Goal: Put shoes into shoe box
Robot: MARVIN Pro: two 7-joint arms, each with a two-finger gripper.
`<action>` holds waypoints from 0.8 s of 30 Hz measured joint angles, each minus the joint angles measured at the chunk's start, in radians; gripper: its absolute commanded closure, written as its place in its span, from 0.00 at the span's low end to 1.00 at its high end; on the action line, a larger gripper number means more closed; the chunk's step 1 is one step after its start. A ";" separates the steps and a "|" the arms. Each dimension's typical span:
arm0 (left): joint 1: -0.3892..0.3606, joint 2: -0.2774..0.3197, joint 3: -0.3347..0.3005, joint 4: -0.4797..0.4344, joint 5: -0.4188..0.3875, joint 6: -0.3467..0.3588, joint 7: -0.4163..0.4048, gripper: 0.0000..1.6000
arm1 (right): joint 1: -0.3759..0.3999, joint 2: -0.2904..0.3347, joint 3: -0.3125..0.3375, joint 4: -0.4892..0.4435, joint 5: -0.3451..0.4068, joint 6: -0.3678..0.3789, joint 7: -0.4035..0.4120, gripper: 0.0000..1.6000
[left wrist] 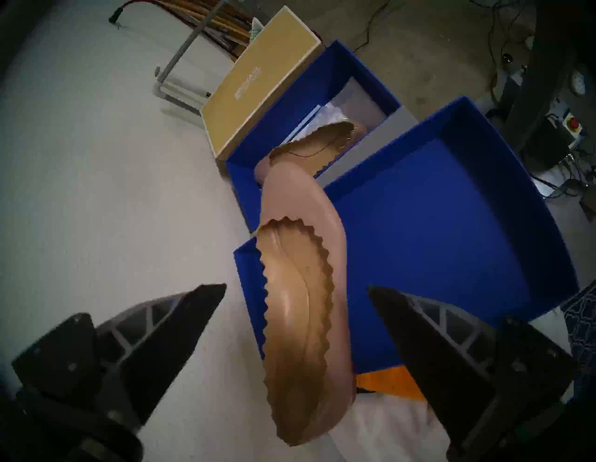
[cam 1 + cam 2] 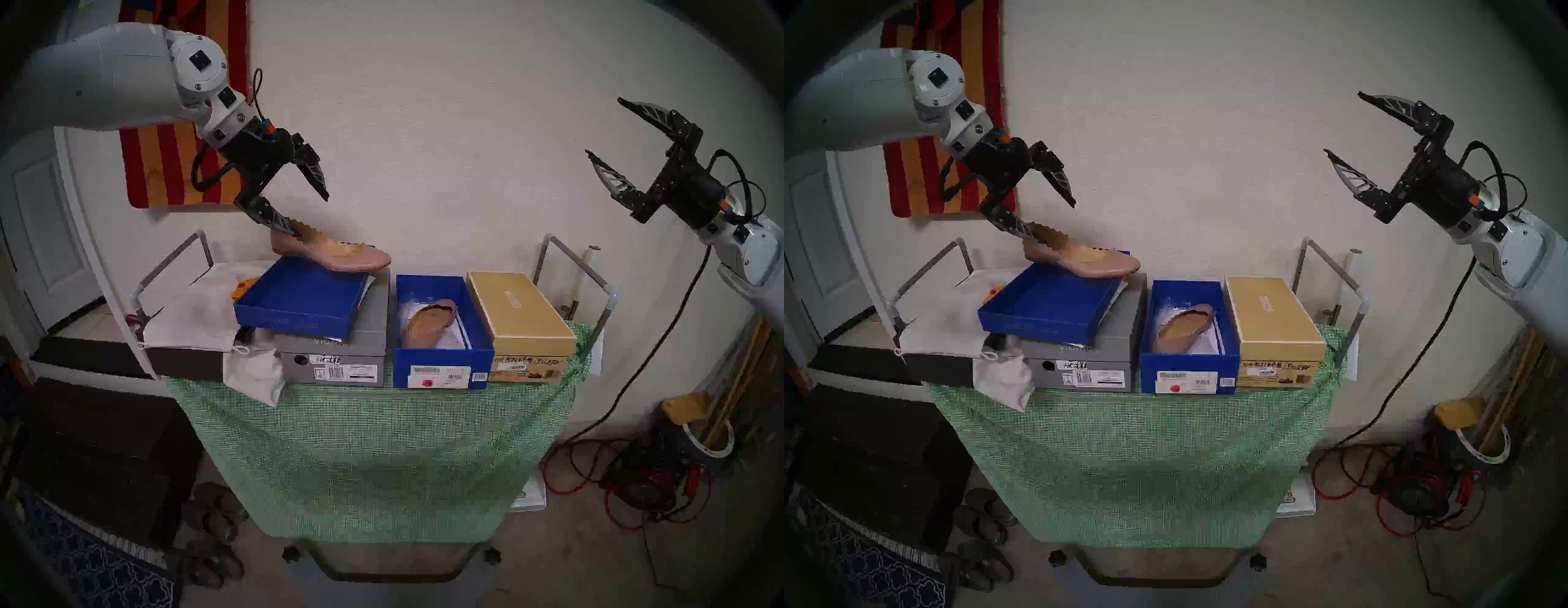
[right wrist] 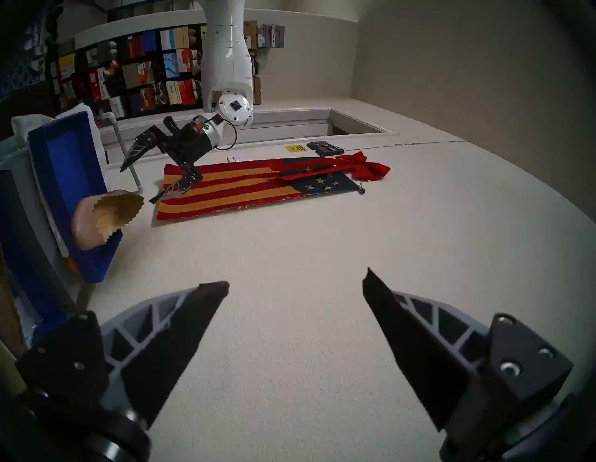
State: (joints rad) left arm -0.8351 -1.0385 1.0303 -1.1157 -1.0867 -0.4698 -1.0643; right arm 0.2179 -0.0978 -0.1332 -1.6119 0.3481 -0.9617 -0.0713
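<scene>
I see the green mesh-draped surface point(image 2: 373, 446) carrying a row of boxes. At its right end sits a tan cardboard box with handwritten characters point(image 2: 524, 322), and just beside it the deep royal-blue cardboard shoe box point(image 2: 441, 373), open, with one dusty-pink leather ballet flat point(image 2: 428, 320) lying inside on white paper. Left of that a grey box point(image 2: 335, 365) bears a shallow blue tray point(image 2: 297, 314), tilted a little. The second dusty-pink flat with its zigzag rim point(image 2: 335, 254) rests across the tray's far edge, toe pointing toward the blue shoe box, outside it. My left end effector point(image 2: 309, 214) hangs over that flat's heel with its fingers spread wide; the lower fingertip looks to be at the heel rim, though I cannot tell whether it touches, and nothing is clamped. My right end effector point(image 2: 602, 127) is raised well off to the right, tipped upward toward the wall, fingers wide apart and empty.
</scene>
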 measured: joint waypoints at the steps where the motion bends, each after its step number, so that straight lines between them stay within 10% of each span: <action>1: 0.004 -0.001 0.003 0.002 -0.004 0.005 -0.007 0.00 | -0.001 0.000 0.000 -0.001 -0.006 0.000 -0.009 0.00; 23: 0.168 -0.043 0.021 0.098 -0.091 0.088 -0.027 0.00 | -0.031 0.001 0.002 -0.009 -0.136 0.000 -0.189 0.00; 24: 0.178 -0.046 0.020 0.105 -0.094 0.092 -0.025 0.12 | -0.032 0.001 0.002 -0.009 -0.143 0.000 -0.199 0.00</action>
State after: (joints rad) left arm -0.6573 -1.0845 1.0507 -1.0103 -1.1810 -0.3781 -1.0892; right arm 0.1857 -0.0972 -0.1316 -1.6212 0.2054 -0.9616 -0.2705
